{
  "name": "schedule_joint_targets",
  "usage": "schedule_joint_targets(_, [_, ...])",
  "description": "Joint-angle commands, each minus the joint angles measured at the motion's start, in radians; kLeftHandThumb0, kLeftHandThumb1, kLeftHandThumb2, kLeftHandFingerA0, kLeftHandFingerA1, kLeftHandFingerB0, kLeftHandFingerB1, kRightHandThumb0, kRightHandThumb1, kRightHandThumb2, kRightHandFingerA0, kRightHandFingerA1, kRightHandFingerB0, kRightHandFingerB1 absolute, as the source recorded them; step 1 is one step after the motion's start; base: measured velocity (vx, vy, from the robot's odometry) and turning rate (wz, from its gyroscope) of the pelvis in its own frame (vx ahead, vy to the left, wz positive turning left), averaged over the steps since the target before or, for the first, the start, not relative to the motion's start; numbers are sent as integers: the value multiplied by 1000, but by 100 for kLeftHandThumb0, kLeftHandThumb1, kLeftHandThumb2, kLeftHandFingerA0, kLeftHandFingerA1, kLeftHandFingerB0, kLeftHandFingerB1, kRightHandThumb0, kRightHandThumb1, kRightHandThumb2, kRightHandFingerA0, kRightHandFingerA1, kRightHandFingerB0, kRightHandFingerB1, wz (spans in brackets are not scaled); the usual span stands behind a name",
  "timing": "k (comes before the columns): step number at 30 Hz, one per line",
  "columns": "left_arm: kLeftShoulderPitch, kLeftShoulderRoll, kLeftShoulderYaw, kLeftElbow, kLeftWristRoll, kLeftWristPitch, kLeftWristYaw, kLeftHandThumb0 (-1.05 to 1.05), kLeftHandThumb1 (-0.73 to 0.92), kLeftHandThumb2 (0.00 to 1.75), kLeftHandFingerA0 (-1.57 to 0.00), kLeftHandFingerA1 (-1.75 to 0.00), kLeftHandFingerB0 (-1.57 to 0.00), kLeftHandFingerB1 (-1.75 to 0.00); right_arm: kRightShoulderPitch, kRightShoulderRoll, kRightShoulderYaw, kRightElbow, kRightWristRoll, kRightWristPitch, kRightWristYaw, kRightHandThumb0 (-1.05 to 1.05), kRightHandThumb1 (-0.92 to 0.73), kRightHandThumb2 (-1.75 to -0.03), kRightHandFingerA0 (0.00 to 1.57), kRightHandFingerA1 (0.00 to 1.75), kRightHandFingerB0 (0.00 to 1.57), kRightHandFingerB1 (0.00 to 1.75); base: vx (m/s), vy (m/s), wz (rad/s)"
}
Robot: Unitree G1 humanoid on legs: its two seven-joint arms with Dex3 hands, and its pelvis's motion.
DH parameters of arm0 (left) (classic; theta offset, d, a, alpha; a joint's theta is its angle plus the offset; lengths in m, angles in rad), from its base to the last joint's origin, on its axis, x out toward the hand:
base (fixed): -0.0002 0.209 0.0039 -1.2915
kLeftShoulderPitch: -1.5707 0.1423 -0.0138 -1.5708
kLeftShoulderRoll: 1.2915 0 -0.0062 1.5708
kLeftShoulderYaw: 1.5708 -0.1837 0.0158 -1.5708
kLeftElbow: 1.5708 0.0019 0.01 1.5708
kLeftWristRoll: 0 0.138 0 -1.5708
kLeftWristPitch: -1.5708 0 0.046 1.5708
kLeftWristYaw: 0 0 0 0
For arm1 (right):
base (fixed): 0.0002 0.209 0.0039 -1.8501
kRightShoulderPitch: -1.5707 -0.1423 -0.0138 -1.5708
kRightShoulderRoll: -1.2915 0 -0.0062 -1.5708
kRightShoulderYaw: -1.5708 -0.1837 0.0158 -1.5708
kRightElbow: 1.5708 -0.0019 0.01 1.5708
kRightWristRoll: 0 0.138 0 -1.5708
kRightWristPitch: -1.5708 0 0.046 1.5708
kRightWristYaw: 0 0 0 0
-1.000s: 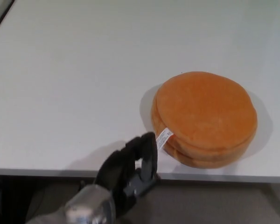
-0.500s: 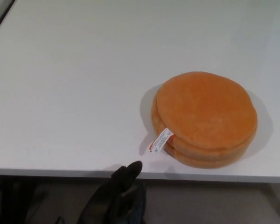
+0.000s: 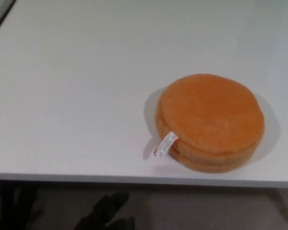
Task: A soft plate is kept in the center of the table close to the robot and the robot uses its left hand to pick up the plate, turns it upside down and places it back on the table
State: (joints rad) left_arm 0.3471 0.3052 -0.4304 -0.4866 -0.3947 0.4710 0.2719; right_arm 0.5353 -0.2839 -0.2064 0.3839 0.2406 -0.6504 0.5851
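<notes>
- Orange soft plate (image 3: 210, 122) lying flat on the white bench (image 3: 77, 86), right of centre and close to the near edge.
- Round, thick and plush, with a smooth flat face turned up and seam lines running around its side, so looking like stacked layers.
- Small white label (image 3: 165, 143) with red print sticking out from the lower-left side of the soft plate, its free end resting on the bench.
- Soft shadow hugging the soft plate on its left and right sides.
- Nothing touching the soft plate; alone on the bench surface.
- Left robot hand (image 3: 105, 213) low at the bottom of the head view, below the near edge of the bench and left of the soft plate.
- Dark and blurred, only a fingertip shape and part of the palm showing; released or clenched, cannot tell.
- Well apart from the soft plate and holding nothing that can be seen.
- Right robot hand nowhere in the head view.
- Dark strip (image 3: 1, 17) cutting across the upper-left corner, beyond the far-left edge of the bench.
- Grey-brown floor (image 3: 206, 211) below the front edge of the bench, dim and out of focus.
- Dark shape (image 3: 5, 206) in the lower-left corner under the bench edge, too murky to identify.
</notes>
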Motion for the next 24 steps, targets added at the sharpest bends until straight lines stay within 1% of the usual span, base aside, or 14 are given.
schedule_joint_targets(1, [218, 107, 121, 315, 277, -935, -185, -98, 88, 67, -16, -35, -16, -27, 16, -19, -13, -6, 17, 12, 8, -71, -80, -65, 50, 47, 33, 34, 0, 0, 0])
schedule_joint_targets(2, [223, 103, 128, 332, 271, -946, -191, -98, 88, 67, -16, -35, -16, -27, 17, -16, -15, -1, 22, 9, 11, -71, -80, -65, 50, 47, 33, 34, 0, 0, 0])
schedule_joint_targets(3, [234, 99, 136, 359, 267, -970, -194, -39, 35, 103, 0, -50, 0, -49, 16, -15, -17, 4, 32, 10, 18, -70, -80, -64, 50, 47, 33, 34, 0, 0, 0])
schedule_joint_targets(5, [245, 93, 142, 391, 265, -1000, -196, -39, 35, 103, 0, -50, 0, -49, 19, -14, -19, 9, 40, 9, 23, -70, -80, -65, 50, 46, 33, 34, 0, 0, 0])
schedule_joint_targets(6, [251, 84, 146, 410, 260, -1017, -200, -93, 87, 67, -17, -35, -17, -26, 18, -13, -20, 14, 40, 8, 23, -70, -64, -100, 43, 57, 27, 48, 0, 0, 0])
schedule_joint_targets(7, [260, 75, 149, 432, 251, -1040, -209, -92, 87, 67, -17, -35, -17, -26, 21, -13, -20, 15, 37, 9, 20, -72, -79, -64, 51, 46, 34, 33, 0, 0, 0])
schedule_joint_targets(9, [276, 58, 151, 472, 243, -1080, -216, -92, 87, 67, -17, -35, -19, -27, 21, -10, -20, 17, 38, 12, 19, -72, -79, -64, 51, 46, 34, 33, 0, 0, 0])
schedule_joint_targets(10, [286, 49, 152, 491, 240, -1097, -218, -93, 87, 67, -18, -35, -19, -27, 21, -8, -19, 20, 39, 13, 18, -71, -63, -101, 44, 57, 26, 48, 0, 0, 0])
schedule_joint_targets(12, [301, 36, 153, 515, 228, -1113, -228, -95, 85, 67, -18, -35, -20, -27, 18, -9, -20, 32, 37, 10, 20, -73, -79, -65, 51, 46, 35, 33, 0, 0, 0])
schedule_joint_targets(13, [314, 25, 152, 525, 219, -1118, -234, -103, 67, 86, -15, -42, -17, -35, 17, -11, -20, 38, 36, 8, 22, -72, -63, -100, 43, 57, 27, 48, 0, 0, 0])
schedule_joint_targets(15, [330, 13, 149, 539, 212, -1123, -237, -98, 85, 66, -17, -36, -22, -28, 21, -12, -19, 38, 34, 9, 23, -73, -79, -65, 50, 46, 34, 33, 0, 0, 0])
schedule_joint_targets(22, [361, -28, 146, 610, 197, -1184, -243, -92, 85, 66, -20, -36, -24, -28, 21, -10, -22, 58, 24, -14, 17, -74, -79, -65, 51, 47, 34, 33, 0, 0, 0])
schedule_joint_targets(23, [361, -40, 147, 626, 193, -1191, -241, -89, 85, 66, -21, -36, -24, -28, 23, -9, -23, 56, 21, -18, 13, -72, -63, -100, 44, 58, 27, 48, 0, 0, 0])
schedule_joint_targets(24, [363, -44, 147, 638, 193, -1200, -242, -88, 86, 66, -20, -36, -24, -28, 29, -8, -23, 54, 18, -22, 11, -72, -80, -65, 51, 48, 34, 34, 0, 0, 0])
